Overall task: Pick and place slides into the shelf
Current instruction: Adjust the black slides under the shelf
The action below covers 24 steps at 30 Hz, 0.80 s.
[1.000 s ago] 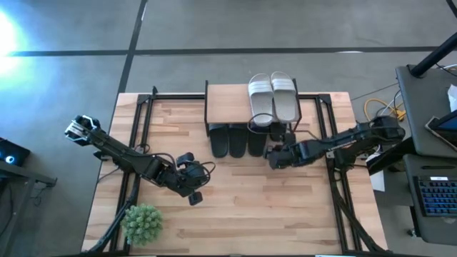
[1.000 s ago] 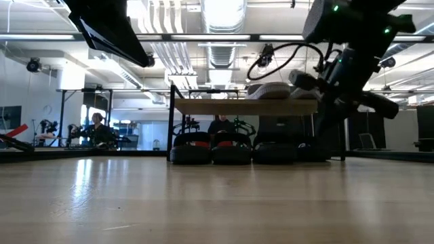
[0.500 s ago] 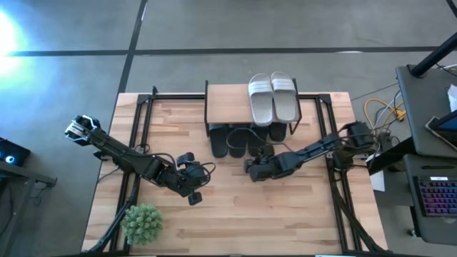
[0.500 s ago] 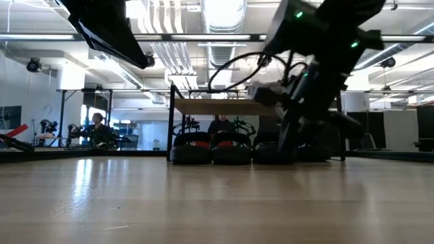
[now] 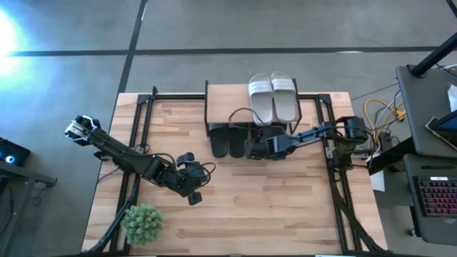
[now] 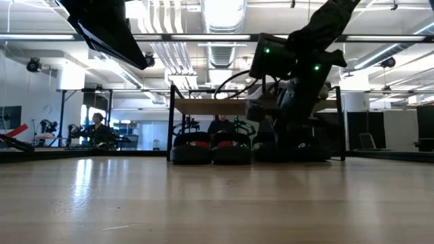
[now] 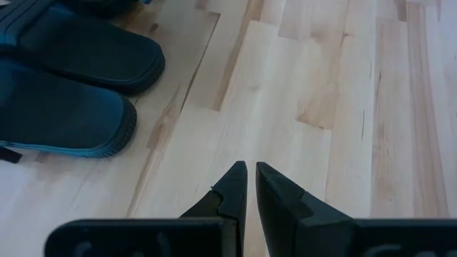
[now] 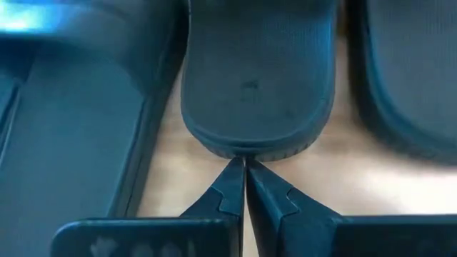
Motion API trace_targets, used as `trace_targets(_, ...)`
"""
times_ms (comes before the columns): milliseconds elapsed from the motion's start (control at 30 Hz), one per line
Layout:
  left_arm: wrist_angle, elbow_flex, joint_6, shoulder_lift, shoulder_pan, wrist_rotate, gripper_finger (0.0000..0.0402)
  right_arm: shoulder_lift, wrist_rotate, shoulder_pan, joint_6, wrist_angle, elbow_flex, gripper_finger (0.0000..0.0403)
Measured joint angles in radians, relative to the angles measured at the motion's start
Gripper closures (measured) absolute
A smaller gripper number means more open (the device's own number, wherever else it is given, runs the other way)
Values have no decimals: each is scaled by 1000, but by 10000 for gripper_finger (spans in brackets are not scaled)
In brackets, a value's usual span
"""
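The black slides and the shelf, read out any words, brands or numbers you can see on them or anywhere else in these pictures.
No readable text in any view.
Black slide just ahead of the shut right tool: one small mark on its sole, too blurred to read.
White slides on the shelf: stripes only, no lettering.
Keyboard beside the table: keys too small to read.

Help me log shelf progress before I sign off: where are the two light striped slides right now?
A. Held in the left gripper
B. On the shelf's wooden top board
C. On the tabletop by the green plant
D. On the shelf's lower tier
B: in the high view the two light slides lie side by side on the shelf's wooden top board, above the black ones.
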Motion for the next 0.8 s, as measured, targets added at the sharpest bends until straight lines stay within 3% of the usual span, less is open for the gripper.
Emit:
trace_targets(200,-1,-2,0,0,0,0,384,-2,-77,14,-113,10,48,394)
trace_targets(433,-2,-13,1,0,0,0,384,-2,-146,140,0,10,109,394)
trace_targets(533,-2,-13,1,0,0,0,384,4,-170,162,-23,25,150,394)
trace_targets(800,-1,-14,26,0,0,0,384,169,-225,156,-111,33,323,394)
